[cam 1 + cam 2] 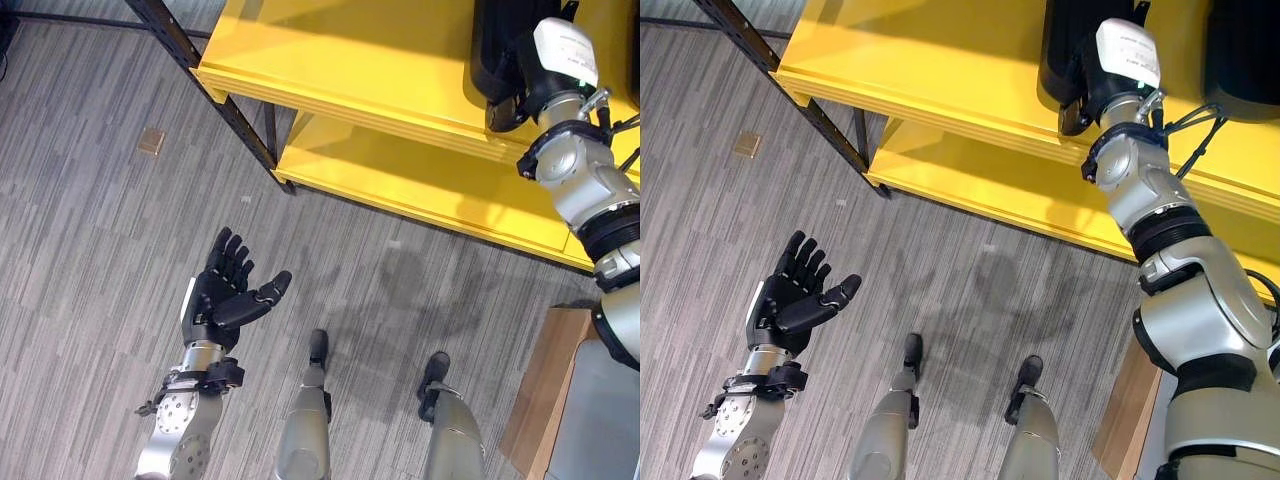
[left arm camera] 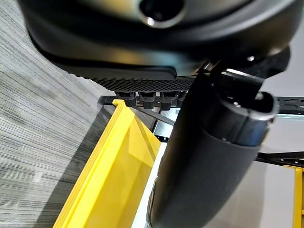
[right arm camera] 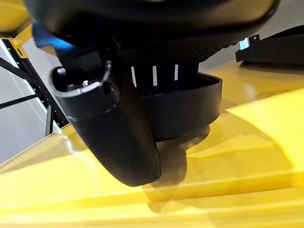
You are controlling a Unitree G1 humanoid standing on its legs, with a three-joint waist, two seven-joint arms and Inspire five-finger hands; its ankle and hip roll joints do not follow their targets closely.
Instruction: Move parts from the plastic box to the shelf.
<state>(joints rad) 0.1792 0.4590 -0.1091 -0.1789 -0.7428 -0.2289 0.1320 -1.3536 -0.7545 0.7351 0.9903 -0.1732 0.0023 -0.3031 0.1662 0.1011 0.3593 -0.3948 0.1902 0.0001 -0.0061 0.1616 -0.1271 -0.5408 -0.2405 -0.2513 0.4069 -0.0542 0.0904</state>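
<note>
A black part [image 1: 498,48] is just above the upper level of the yellow shelf [image 1: 350,50]. My right hand [image 1: 516,98] reaches up to it. In the right wrist view its fingers [image 3: 154,73] hook over the part's rim [image 3: 190,107] and the thumb [image 3: 114,133] presses from outside, while the part is held just above the shelf board. A second black part [image 1: 1242,50] stands further right on the same level. My left hand [image 1: 225,290] hangs over the floor, palm facing inward, fingers straight, holding nothing.
The shelf has a lower yellow level [image 1: 420,185] and a black frame post [image 1: 215,90] at its left corner. A brown box [image 1: 545,390] stands at the lower right. A small brown piece [image 1: 151,141] lies on the grey floor.
</note>
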